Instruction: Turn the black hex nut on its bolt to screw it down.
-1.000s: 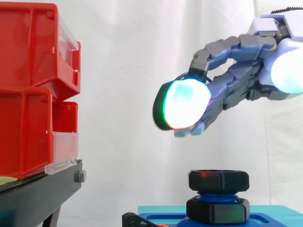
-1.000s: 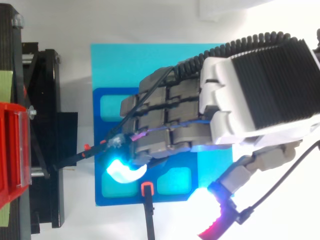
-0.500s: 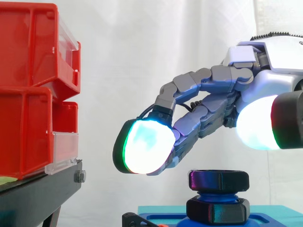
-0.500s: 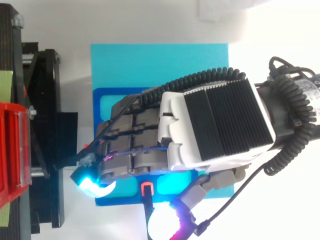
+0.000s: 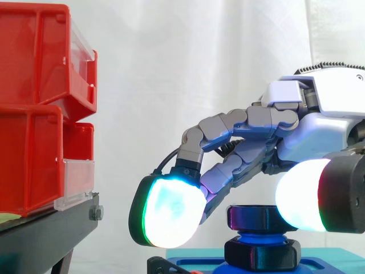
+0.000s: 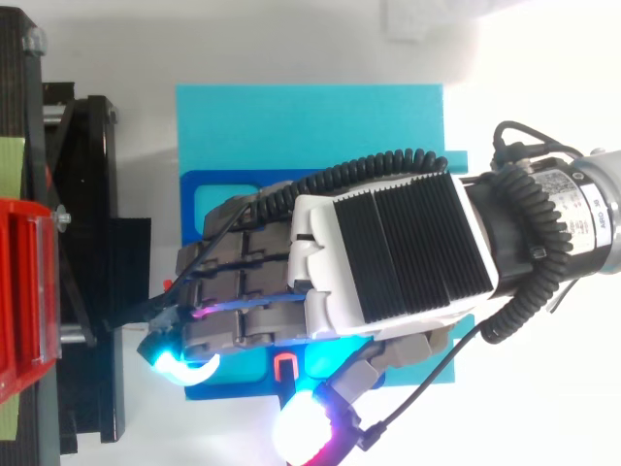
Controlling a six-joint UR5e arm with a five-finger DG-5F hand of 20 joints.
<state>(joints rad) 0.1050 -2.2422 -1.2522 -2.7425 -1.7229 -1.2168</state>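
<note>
The black hex nut [image 5: 259,217] sits at the top of a blue threaded bolt [image 5: 258,235], above a second black hex piece [image 5: 262,254] on the blue fixture [image 6: 206,190]. My hand [image 5: 319,117] arches over the nut from the right. One glowing finger pad [image 5: 168,212] hangs left of the nut at about its height, and the thumb pad [image 5: 302,195] glows just right of it, overlapping its edge. I see a gap between the finger pad and the nut. From above, the back of the hand [image 6: 388,254] covers the nut.
Red bins [image 5: 34,114] stand stacked on a black stand [image 5: 45,235] at the left. A cyan plate [image 6: 301,126] lies under the fixture. A small black clamp with an orange tip [image 6: 284,366] sits at the fixture's near edge.
The hand has come down and moved left over the nut. Its finger pad dropped from well above the nut to beside it, and the thumb pad came in at nut height.
</note>
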